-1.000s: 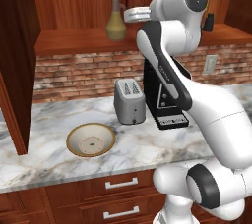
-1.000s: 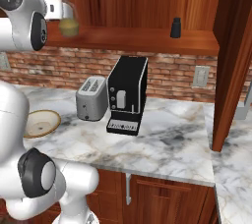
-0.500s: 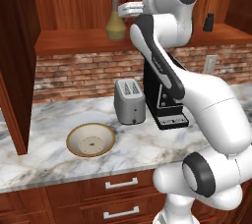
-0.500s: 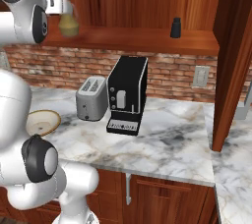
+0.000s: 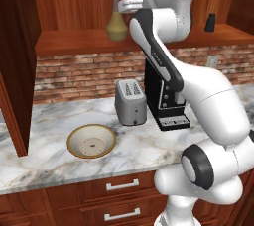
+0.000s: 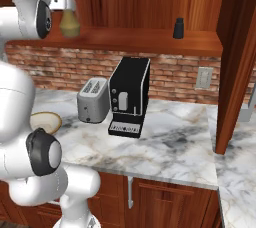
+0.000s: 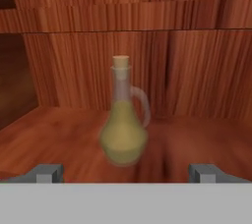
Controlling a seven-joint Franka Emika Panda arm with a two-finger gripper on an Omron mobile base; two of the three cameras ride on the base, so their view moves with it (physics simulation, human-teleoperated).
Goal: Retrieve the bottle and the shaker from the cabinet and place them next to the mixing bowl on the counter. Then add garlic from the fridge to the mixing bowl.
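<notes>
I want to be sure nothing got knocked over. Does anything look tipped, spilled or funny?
Nothing stands out. The bottle and the shaker stand upright on the cabinet shelf, and the mixing bowl sits flat on the counter.

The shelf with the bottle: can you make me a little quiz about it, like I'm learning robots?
1. True or false: the gripper is shut on the bottle.
2. What stands at the far end of the cabinet shelf from the bottle? A) shaker B) toaster C) mixing bowl
3. Fill in: the mixing bowl sits on the ____, in front of the toaster.

Key: 1 false, the gripper is open and short of the bottle. 2 A. 3 counter.
</notes>
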